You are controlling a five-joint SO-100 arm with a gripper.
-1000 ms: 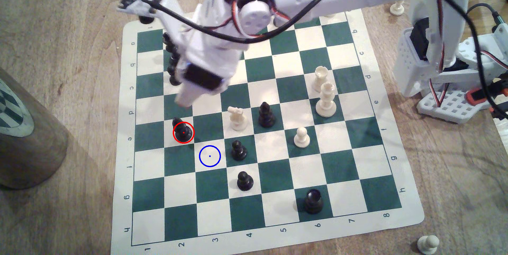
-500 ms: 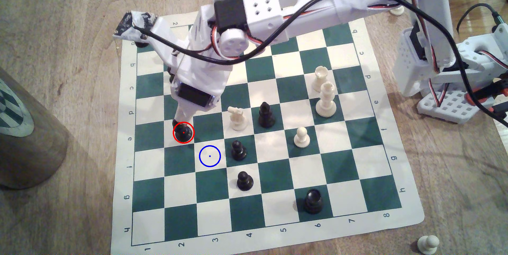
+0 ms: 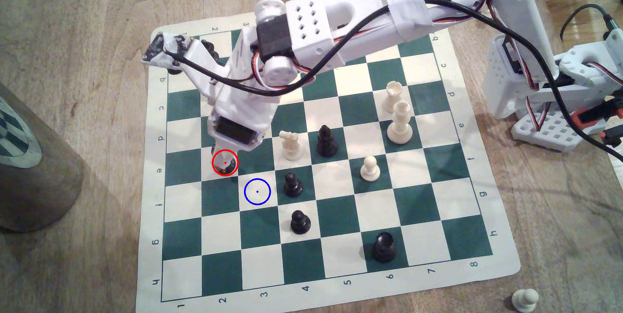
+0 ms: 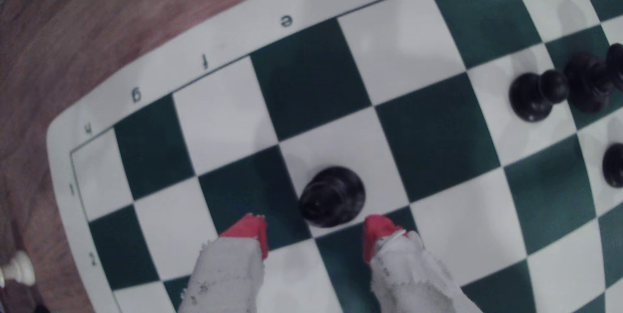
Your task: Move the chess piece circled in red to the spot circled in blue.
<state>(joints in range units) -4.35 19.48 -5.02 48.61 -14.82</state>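
Your chess piece [image 4: 332,196] stands upright on its white square in the e row, second column, inside the red ring. In the exterior view the tool [image 3: 225,161] covers most of it, leaving a sliver of black base showing. In the wrist view the tool [image 4: 315,232] has its two red-tipped fingers [image 4: 251,228] spread apart, one on each side of the piece's line. The tips are short of the piece and not touching it, so nothing is gripped yet.

The spot [image 3: 257,191] is the blue-ringed white square, one square diagonally away toward the exterior view's lower right. It is bare.

I judge the risks as follows:
- If you close from here, the tips may catch only the near edge of the round base. A glossy curved piece can squirt out or tip over.
- The head is lumpy and wider than the neck, so a pinch high up may slip.
- A black pawn [image 3: 292,185] stands on the square just beside the spot, on the exterior view's right. Carry the piece low or swing wide and an open finger could knock it.
- The chessboard [image 3: 337,265] looks like a thin mat on the worktop [image 3: 84,63]. Press down too hard and you could drag it, shifting every square.
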